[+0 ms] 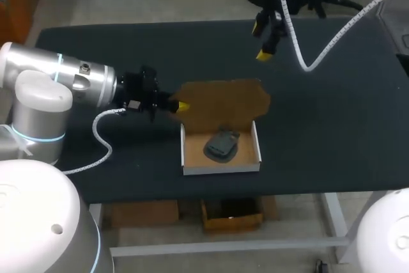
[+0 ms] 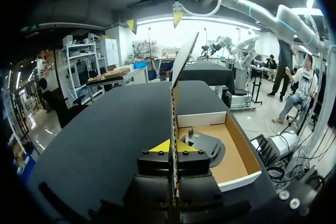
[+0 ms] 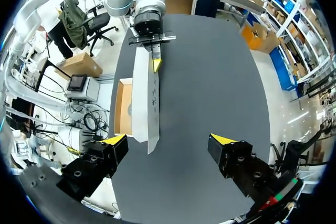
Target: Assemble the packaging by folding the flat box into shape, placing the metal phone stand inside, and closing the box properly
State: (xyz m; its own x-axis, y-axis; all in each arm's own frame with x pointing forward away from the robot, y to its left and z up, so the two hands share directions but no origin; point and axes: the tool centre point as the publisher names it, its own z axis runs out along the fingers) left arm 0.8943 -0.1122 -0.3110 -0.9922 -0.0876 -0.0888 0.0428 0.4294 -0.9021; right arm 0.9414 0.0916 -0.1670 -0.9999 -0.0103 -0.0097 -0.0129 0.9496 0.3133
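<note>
The cardboard box (image 1: 220,169) stands open near the table's front edge, white outside and brown inside. The dark grey metal phone stand (image 1: 221,146) lies in it. Its brown lid (image 1: 223,102) is raised behind the box. My left gripper (image 1: 181,105) is shut on the lid's left edge. In the left wrist view the lid (image 2: 176,93) runs edge-on between the closed fingers of the left gripper (image 2: 172,147), with the box (image 2: 199,119) and stand (image 2: 210,148) beside it. My right gripper (image 1: 262,41) hangs open above the far side, behind and to the right of the lid (image 3: 144,103), empty.
The dark table (image 1: 332,132) spreads to the right of the box. My left arm's white cable (image 1: 102,140) loops over the table's left part. The box sits close to the front edge.
</note>
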